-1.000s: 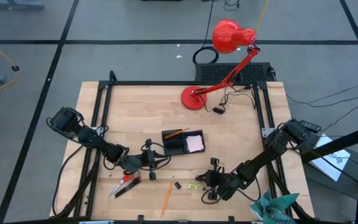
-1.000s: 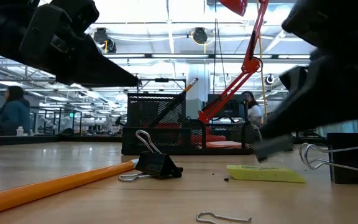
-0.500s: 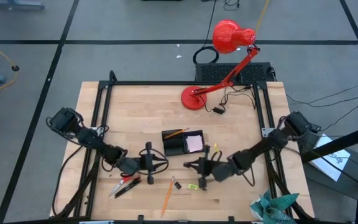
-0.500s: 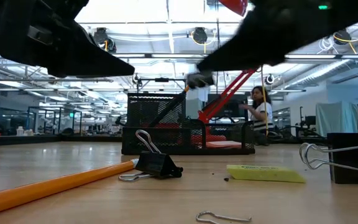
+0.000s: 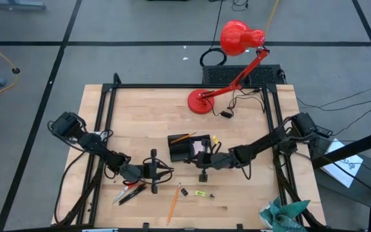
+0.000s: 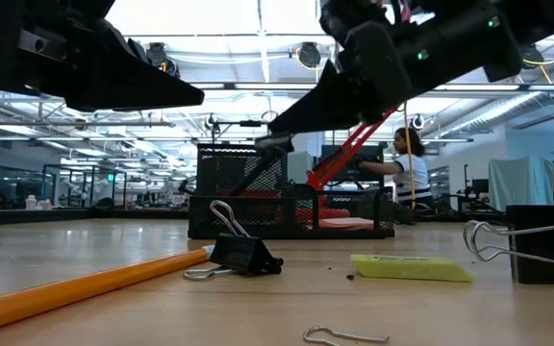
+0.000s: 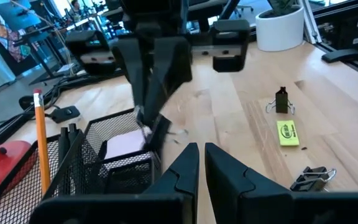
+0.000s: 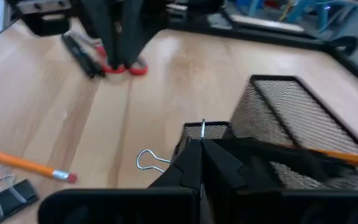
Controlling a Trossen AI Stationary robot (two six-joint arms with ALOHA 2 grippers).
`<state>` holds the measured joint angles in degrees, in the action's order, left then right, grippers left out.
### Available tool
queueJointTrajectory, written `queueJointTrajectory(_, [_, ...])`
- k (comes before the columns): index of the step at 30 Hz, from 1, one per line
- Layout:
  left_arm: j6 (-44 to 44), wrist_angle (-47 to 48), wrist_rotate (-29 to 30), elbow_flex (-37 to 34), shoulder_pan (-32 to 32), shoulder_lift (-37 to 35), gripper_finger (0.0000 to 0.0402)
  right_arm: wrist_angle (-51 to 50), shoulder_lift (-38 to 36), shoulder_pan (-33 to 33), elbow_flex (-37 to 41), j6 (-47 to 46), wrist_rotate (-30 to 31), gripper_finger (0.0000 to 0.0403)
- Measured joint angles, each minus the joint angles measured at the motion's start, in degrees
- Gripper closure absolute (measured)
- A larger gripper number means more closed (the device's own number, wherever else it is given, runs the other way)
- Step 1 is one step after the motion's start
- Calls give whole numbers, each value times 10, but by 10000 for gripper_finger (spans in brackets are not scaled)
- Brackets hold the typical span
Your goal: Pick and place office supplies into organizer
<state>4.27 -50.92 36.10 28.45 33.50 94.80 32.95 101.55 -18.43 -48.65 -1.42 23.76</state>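
My right gripper (image 5: 197, 158) hangs just over the organizer (image 5: 180, 148) at mid-bench, jaws clamped on a small clip (image 8: 202, 129). The tray's open compartment lies directly below, so I judge only a release remains. My left gripper (image 5: 154, 169), jaws nearly together and empty, waits beside the scissors (image 5: 129, 191).

**Lab room around the wood surface**

Light wood surface (image 5: 147, 116) with a black metal frame (image 5: 185, 86), on a grey floor (image 5: 140, 26) marked by dark tape lines (image 5: 63, 44). Red desk lamp (image 5: 237, 38) at the far edge. Teal cloth (image 5: 282, 214) off one near corner. Beyond: open hall, ceiling light strips (image 6: 258, 86), round fans (image 6: 307, 55), a person (image 6: 407, 178) standing.
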Motion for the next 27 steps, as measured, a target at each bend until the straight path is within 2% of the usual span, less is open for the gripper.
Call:
queueJointTrajectory(8, [12,-4,0,0,0,0,366,-2,24,27,-19,18,-4,403])
queueJointTrajectory(11, [15,-3,0,0,-1,0,366,-6,24,40,-21,18,-30,403])
queueJointTrajectory(16, [18,-3,0,0,-6,0,366,-25,24,54,-21,16,-40,403])
queueJointTrajectory(19, [18,-3,0,0,-10,0,366,-15,38,63,-22,9,-61,403])
queueJointTrajectory(27, [18,-5,0,0,-13,0,366,-6,91,73,-43,23,-54,403])
